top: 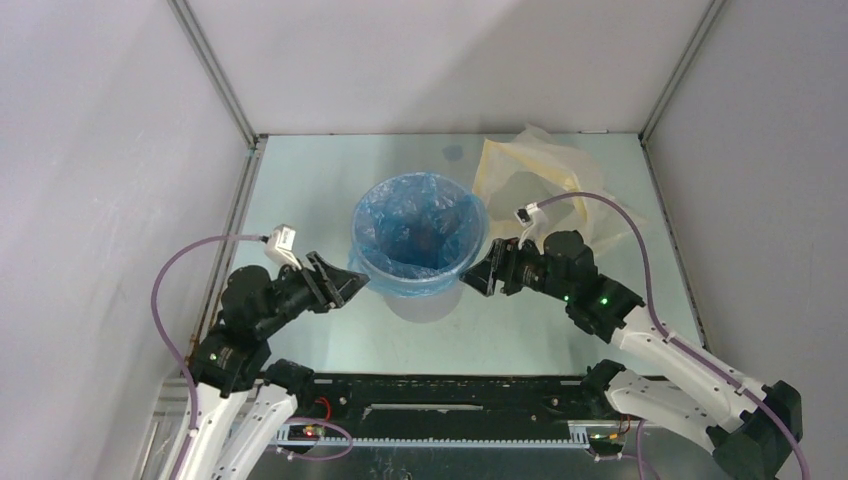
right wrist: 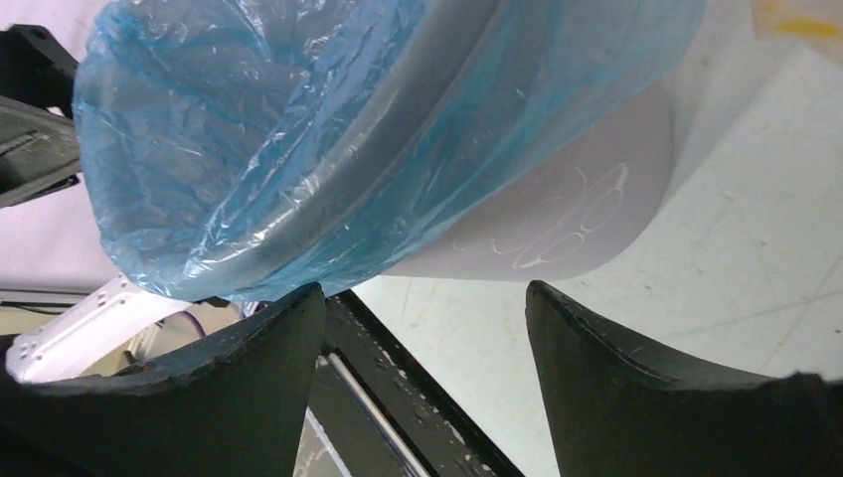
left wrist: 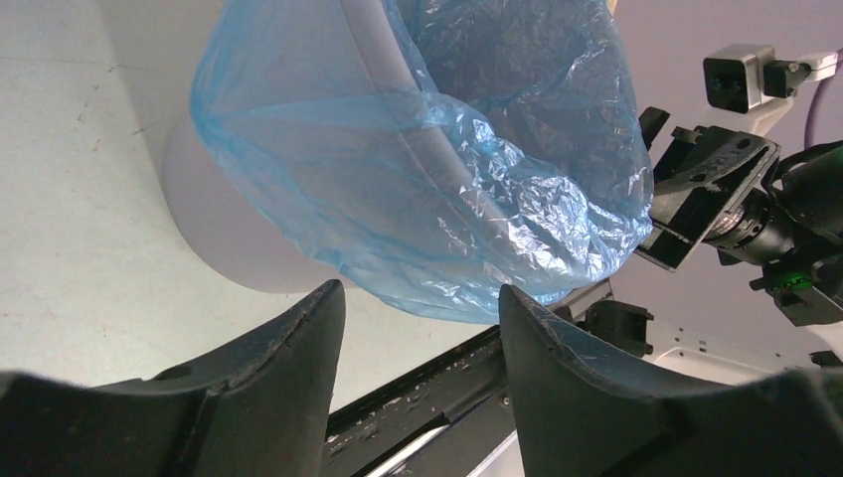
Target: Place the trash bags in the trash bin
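Pale table [top: 320,190]: overhead and right wrist views show the yellow bag [top: 510,165]; wrist views show left fingers [left wrist: 278,368], right fingers [right wrist: 616,368] apart beside bin [left wrist: 219,229].

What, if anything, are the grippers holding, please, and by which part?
Nothing: left gripper and right gripper both stand open beside the blue bag draped over the trash bin.

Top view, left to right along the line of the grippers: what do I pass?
left gripper, open → trash bin with the blue trash bag draped over its rim → right gripper, open
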Robot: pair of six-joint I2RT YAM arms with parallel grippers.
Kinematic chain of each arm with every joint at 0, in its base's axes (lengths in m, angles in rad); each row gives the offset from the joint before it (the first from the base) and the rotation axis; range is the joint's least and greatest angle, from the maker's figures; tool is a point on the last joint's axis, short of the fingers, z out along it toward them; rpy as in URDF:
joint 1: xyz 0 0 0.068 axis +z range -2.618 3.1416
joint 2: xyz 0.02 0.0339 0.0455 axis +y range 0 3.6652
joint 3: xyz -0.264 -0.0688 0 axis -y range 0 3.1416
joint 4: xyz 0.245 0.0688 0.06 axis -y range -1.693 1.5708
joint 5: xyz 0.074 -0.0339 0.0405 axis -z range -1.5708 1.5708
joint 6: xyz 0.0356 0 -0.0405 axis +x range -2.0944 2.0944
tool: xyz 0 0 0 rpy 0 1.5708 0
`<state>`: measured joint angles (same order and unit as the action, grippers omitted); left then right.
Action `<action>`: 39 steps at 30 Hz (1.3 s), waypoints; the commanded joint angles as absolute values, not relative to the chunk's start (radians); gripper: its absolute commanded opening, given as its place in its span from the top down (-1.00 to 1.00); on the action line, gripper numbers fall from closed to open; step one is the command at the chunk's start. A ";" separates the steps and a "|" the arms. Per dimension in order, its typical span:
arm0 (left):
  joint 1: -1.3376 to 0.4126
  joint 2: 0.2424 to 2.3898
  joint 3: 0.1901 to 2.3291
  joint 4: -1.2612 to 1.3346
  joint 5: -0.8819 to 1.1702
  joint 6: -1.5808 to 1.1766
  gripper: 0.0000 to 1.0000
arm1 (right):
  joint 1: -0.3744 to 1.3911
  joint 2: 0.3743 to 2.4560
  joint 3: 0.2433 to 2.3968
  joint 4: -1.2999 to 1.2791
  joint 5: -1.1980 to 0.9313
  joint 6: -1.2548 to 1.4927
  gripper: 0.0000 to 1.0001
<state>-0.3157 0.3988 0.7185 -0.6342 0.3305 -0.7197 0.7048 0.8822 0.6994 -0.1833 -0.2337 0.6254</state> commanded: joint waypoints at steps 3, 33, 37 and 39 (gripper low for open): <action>-0.308 0.404 0.682 -0.561 0.370 -0.751 -0.30 | 0.729 0.880 0.676 -0.032 -0.263 0.699 -0.59; -0.309 0.404 0.662 -0.566 0.311 -0.734 -0.50 | 0.729 0.937 0.626 0.057 -0.243 0.775 -0.74; -0.309 0.421 0.634 -0.549 0.298 -0.723 -0.51 | 0.730 0.984 0.615 0.043 -0.222 0.755 -0.68; -0.309 0.435 0.600 -0.517 0.291 -0.719 -0.51 | 0.730 0.996 0.588 0.071 -0.213 0.756 -0.68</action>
